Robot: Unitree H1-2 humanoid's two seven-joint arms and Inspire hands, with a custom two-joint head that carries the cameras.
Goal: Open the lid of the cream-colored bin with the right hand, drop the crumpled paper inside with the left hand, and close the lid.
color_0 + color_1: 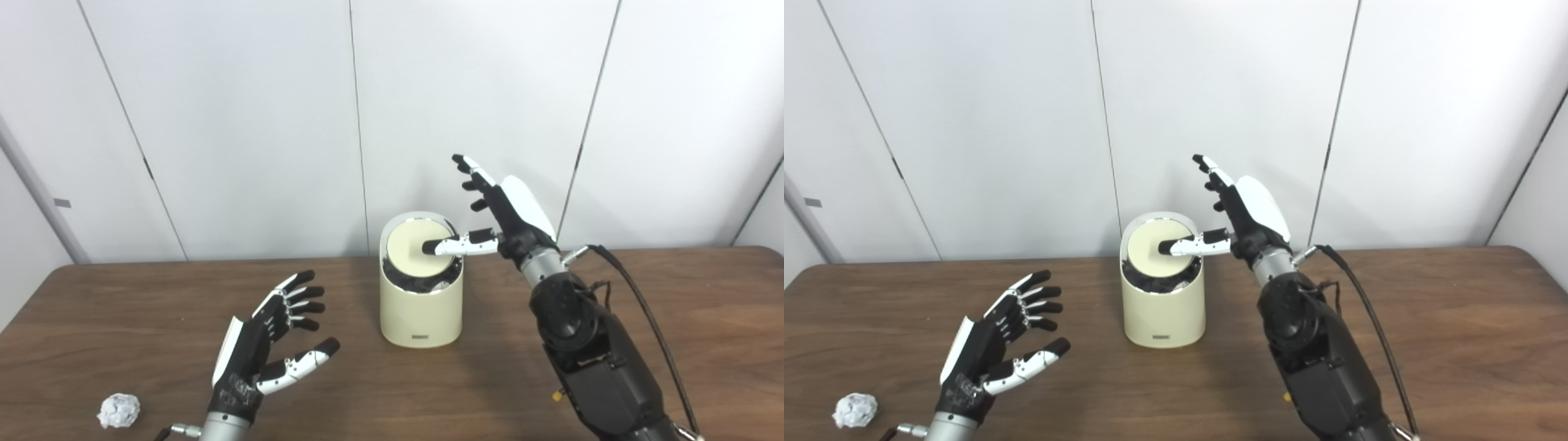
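A cream-colored bin point(421, 306) stands on the table's middle. Its round lid point(413, 248) is shut, and a shiny dark rim shows along the lid's near edge. My right hand point(499, 211) is open beside the bin's right rim, fingers raised, with its thumb reaching over the lid and the tip resting on it. The crumpled white paper point(119, 410) lies at the near left of the table. Just right of the paper my left hand point(269, 343) hovers open, holding nothing.
The brown wooden table point(674, 318) runs across the view, with a white panelled wall behind it. A black cable point(649, 318) loops along my right forearm.
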